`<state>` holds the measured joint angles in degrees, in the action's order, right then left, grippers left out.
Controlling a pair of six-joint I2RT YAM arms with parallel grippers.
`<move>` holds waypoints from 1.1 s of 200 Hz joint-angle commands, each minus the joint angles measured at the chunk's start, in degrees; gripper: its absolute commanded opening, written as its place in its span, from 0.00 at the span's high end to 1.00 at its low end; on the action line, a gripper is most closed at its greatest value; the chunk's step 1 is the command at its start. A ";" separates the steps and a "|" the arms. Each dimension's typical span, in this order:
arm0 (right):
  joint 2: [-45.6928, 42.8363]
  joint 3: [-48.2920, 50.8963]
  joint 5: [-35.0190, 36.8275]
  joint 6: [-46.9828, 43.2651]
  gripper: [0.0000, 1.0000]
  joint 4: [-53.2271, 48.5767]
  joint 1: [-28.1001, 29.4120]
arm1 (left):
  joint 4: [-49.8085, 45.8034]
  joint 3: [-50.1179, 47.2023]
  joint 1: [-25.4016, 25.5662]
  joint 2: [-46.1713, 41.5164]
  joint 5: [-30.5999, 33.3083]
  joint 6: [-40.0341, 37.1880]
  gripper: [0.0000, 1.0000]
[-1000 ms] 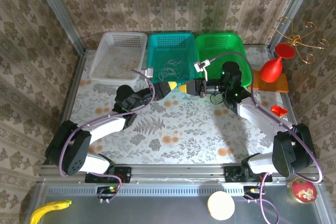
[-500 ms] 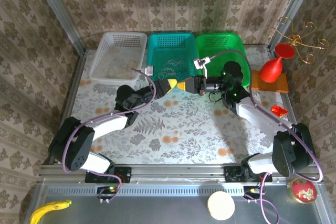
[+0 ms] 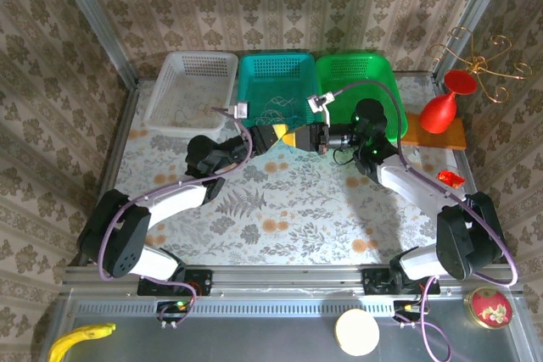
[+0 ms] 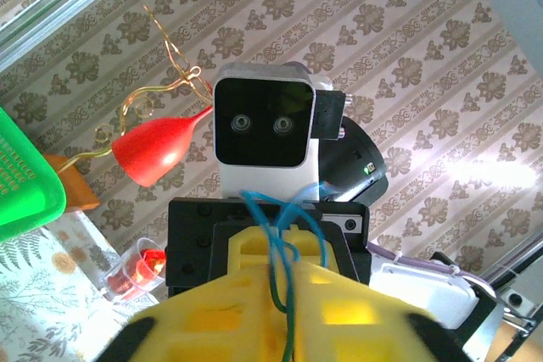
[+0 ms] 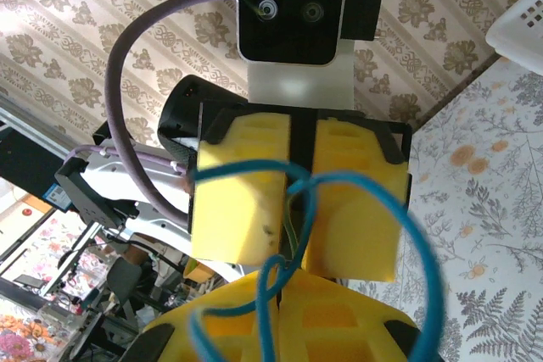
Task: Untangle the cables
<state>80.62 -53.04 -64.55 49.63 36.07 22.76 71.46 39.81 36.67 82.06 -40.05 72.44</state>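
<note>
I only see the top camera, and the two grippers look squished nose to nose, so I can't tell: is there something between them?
Observer: Yes. The right wrist view shows a thin blue cable looping out from between the left gripper's closed yellow fingers.
Operator: Just a blue one?
Observer: No. The left wrist view shows a thin green cable running beside it.
Operator: Is the other one pinching too?
Observer: Yes. The right gripper is shut on the blue cable as well.
</note>
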 commanded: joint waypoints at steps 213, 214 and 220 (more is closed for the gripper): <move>-13.29 10.48 10.45 -4.32 1.00 -4.70 -9.51 | 2.28 -4.66 -2.96 -3.14 8.13 -0.46 1.00; -13.29 10.49 10.61 -4.34 1.00 -4.70 -9.50 | 2.28 -4.66 -2.98 -3.18 8.14 -0.46 1.00; -13.44 10.73 11.30 -4.28 1.00 -4.61 -9.50 | 2.30 -4.66 -3.01 -3.08 8.15 -0.46 1.00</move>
<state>69.01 -43.38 -56.73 46.24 31.44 14.09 71.35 35.57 34.46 80.51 -34.02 72.44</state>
